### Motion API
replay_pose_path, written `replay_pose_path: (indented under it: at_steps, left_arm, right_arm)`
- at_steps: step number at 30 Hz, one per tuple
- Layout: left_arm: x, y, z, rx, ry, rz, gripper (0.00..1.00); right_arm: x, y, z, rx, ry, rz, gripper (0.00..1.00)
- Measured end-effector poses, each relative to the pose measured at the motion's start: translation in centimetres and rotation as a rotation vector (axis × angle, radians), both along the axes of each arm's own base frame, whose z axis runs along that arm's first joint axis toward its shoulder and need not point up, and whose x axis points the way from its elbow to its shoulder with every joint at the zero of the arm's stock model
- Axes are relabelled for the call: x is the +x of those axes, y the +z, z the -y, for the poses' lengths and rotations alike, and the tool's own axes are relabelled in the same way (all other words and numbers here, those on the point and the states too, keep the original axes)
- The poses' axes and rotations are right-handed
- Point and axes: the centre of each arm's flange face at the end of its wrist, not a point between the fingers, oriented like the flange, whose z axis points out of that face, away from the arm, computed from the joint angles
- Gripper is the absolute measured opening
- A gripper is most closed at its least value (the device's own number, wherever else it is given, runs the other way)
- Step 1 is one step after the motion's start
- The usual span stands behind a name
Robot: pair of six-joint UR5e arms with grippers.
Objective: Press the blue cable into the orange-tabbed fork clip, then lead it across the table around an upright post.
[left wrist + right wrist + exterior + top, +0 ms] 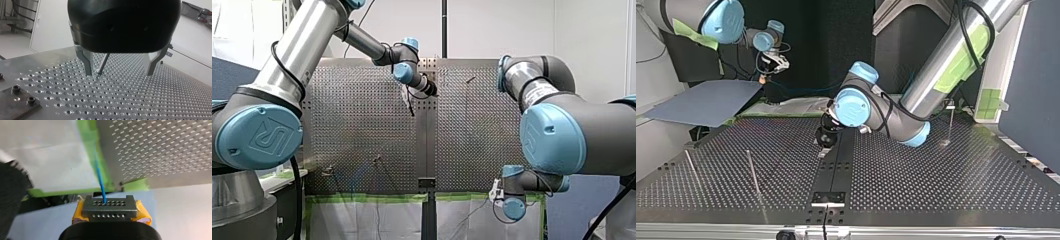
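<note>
**Right arm.** My right gripper (pixel 110 207) has its yellow pads closed on a dark grey block with rows of holes. The blue cable comes out of the block and runs straight ahead of the fingers to the green tape (pixel 87 142) lining the tabletop's edge. In the top view this gripper (pixel 768 75) hangs outside the tabletop, off the corner on the arms' side at that view's left. It is above a grey-blue sheet (pixel 706 102) that lies beside that edge. The length of cable at the block is off the tabletop.

**Left arm.** My left gripper (pixel 119 68) has its metal fingers (pixel 87 62) wide apart and holds nothing. The tips are just above the perforated tabletop (pixel 120 100). A thin metal post (pixel 103 62) stands between the fingers, just beside one of them. Whether they touch cannot be told. In the top view this gripper (pixel 827 135) sits low over the dark centre strip (pixel 836 165), toward the arms' edge.

**Other fixtures.** A second post (pixel 753 172) stands near the tabletop's opposite edge, at the top view's left.
</note>
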Motion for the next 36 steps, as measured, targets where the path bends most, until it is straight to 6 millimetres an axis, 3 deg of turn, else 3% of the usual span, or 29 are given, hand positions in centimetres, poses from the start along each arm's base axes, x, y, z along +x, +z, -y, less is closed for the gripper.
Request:
replay_pose_path:
  at_steps: [8,16,25,36]
  left_arm:
    - [-0.1,0.0,0.0,0.001,-0.008,-0.004,1.00]
    - [-0.1,0.0,0.0,0.000,-0.010,-0.003,1.00]
    - [0.0,0.0,0.1,-0.001,-0.010,-0.001,1.00]
    - [-0.1,0.0,0.1,0.003,-0.009,-0.002,1.00]
  right_arm:
    - [1.0,5.2,5.0,-0.073,0.040,0.010,0.00]
    - [1.9,10.7,8.2,-0.118,0.067,0.017,0.00]
    - [3.0,16.8,9.8,-0.144,0.094,-0.007,0.00]
    - [3.0,22.8,10.3,-0.150,0.094,0.007,0.00]
